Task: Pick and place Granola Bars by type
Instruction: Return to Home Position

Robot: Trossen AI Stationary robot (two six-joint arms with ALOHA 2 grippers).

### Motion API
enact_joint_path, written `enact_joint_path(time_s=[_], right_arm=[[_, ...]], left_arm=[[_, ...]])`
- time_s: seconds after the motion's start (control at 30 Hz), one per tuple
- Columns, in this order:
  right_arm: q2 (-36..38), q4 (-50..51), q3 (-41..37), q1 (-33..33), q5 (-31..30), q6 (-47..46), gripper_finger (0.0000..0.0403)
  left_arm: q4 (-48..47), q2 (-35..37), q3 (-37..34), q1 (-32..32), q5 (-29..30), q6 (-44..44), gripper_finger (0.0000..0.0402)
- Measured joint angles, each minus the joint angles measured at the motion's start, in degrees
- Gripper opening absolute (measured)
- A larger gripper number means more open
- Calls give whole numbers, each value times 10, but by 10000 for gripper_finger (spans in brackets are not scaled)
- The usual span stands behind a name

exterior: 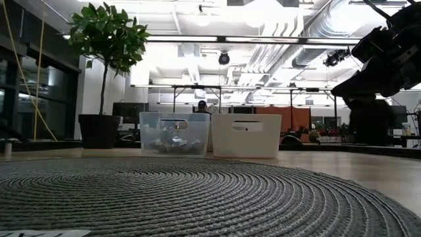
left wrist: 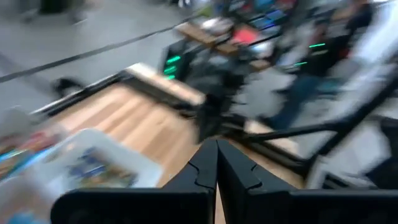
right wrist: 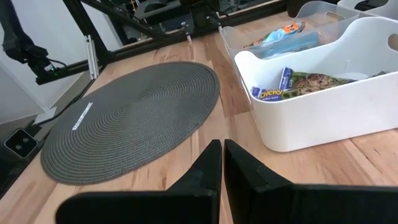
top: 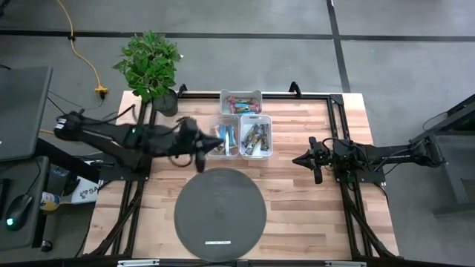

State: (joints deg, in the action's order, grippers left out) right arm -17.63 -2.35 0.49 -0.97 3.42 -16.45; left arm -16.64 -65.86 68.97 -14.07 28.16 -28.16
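Note:
The granola bars lie sorted in three small bins at the table's far middle. Pink-red bars (top: 241, 101) fill the far bin, blue bars (top: 228, 136) the near left one, and green and brown bars (top: 256, 138) the near right one. My left gripper (top: 217, 144) moves high above the blue bars' bin, shut, with nothing between its fingers (left wrist: 216, 163). My right gripper (top: 299, 159) waits to the right of the bins, shut and empty (right wrist: 222, 155). The right wrist view shows the green bars (right wrist: 311, 81) in a white bin and the blue bars (right wrist: 283, 36) behind them.
A round grey woven mat (top: 220, 211) lies at the table's near middle, with a thin white label strip (top: 217, 242) on its near edge. A potted plant (top: 151, 67) stands at the far left corner. Bare wood (top: 297, 208) lies between the mat and the right arm.

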Motion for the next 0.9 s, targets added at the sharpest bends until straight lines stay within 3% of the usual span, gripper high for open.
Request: enact_joint_path(time_s=[0.17, 0.3, 0.63, 0.9], right_arm=[[0, 0, 0, 0, 0, 0, 0], [0, 0, 0, 0, 0, 0, 0], [0, 0, 0, 0, 0, 0, 0], [0, 0, 0, 0, 0, 0, 0]], left_arm=[[218, 104, -188, -31, -30, 64, 0], [298, 194, -298, -49, -12, 89, 0], [395, 402, -490, -47, -36, 123, 0], [470, 503, -596, -47, -85, 169, 0]])
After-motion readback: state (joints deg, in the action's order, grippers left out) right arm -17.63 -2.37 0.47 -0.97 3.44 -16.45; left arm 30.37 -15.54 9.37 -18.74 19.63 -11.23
